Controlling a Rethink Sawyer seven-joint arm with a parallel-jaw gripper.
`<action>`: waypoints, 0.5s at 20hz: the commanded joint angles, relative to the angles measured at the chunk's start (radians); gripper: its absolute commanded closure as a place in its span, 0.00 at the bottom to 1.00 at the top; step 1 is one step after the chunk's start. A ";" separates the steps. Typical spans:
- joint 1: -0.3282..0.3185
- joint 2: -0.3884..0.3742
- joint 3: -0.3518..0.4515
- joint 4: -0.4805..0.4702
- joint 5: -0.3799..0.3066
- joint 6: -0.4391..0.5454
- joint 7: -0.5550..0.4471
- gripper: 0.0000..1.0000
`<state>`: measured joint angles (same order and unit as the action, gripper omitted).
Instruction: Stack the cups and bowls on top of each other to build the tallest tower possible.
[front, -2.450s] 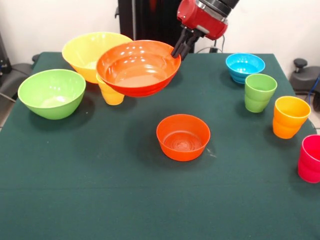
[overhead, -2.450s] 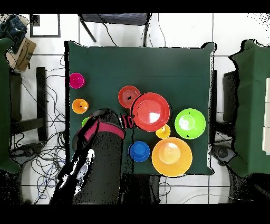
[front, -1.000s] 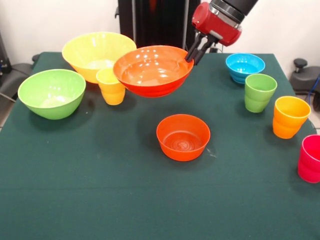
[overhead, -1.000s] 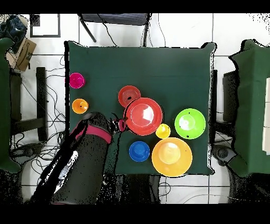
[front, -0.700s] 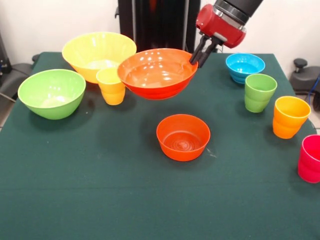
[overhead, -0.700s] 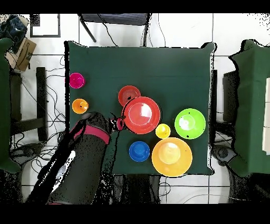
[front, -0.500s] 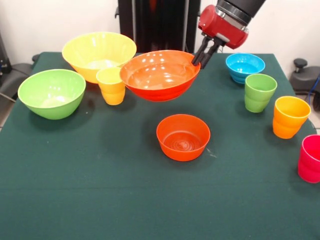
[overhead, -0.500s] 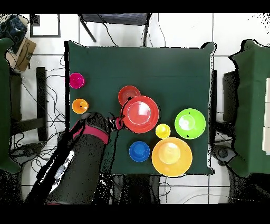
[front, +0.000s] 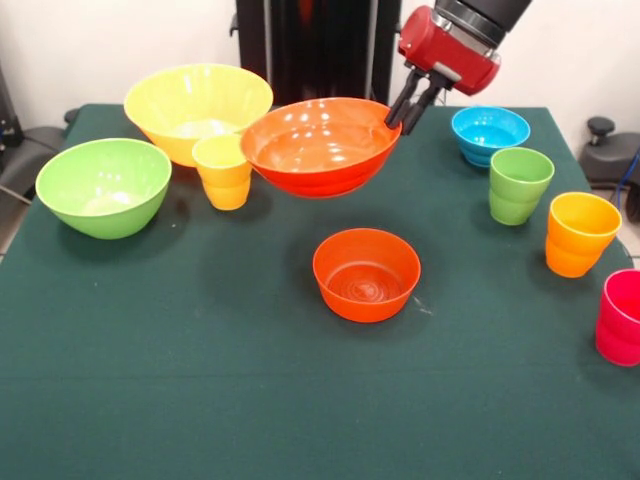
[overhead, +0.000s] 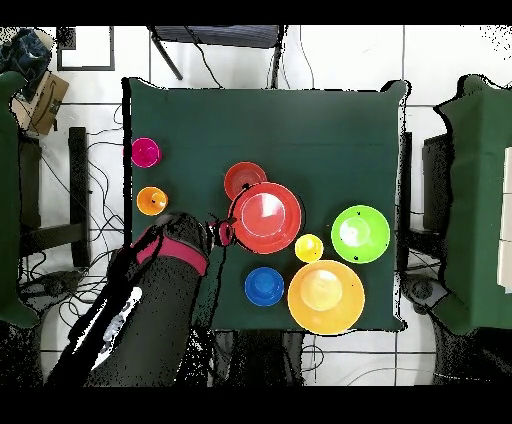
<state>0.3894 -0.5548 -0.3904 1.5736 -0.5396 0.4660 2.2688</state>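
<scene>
My gripper (front: 404, 112) (overhead: 226, 232) is shut on the right rim of the large orange bowl (front: 320, 146) (overhead: 266, 217) and holds it in the air, above and behind the small orange bowl (front: 366, 273) (overhead: 242, 178), which stands on the table. The yellow cup (front: 222, 171) (overhead: 309, 248) stands beside the large yellow bowl (front: 197, 108) (overhead: 325, 296) and the large green bowl (front: 103, 186) (overhead: 360, 233). The green cup (front: 519, 185), orange-yellow cup (front: 580, 233) (overhead: 151, 201) and pink-red cup (front: 620, 316) (overhead: 145, 152) stand at the right in the front view. The light blue bowl (front: 489, 134) (overhead: 264, 286) stands behind them.
The green table (front: 200, 380) (overhead: 330, 130) has its wide bare part at the front in the front view. My arm (overhead: 160, 290) covers the green cup in the overhead view. Cables and chairs lie off the table's sides.
The gripper has carried the large orange bowl to the right in the front view since 2.5 s ago, uncovering the yellow cup. Since half a second ago it has risen very slightly.
</scene>
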 joint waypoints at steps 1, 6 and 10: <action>0.007 0.017 0.033 -0.054 0.045 -0.062 0.172 1.00; 0.012 0.018 0.026 -0.051 0.058 -0.062 0.173 1.00; 0.019 0.027 0.017 -0.060 0.069 -0.064 0.182 1.00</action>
<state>0.3963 -0.5548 -0.4179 1.5730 -0.5167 0.4660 2.2688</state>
